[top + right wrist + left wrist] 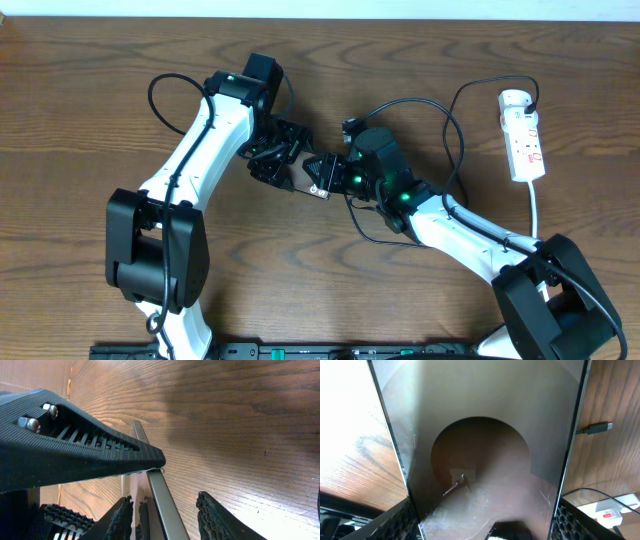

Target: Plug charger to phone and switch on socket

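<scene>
The left gripper (277,160) is clamped across the width of the phone (310,183) at the middle of the table (100,60). The right gripper (167,510), at the phone's 4 o'clock end, has its jaws apart astride the phone's thin edge, with a gap on one side. The charger (596,427) lies loose, tip at the phone's 1 o'clock, and the socket (523,135) sits well apart at 3 o'clock.
</scene>
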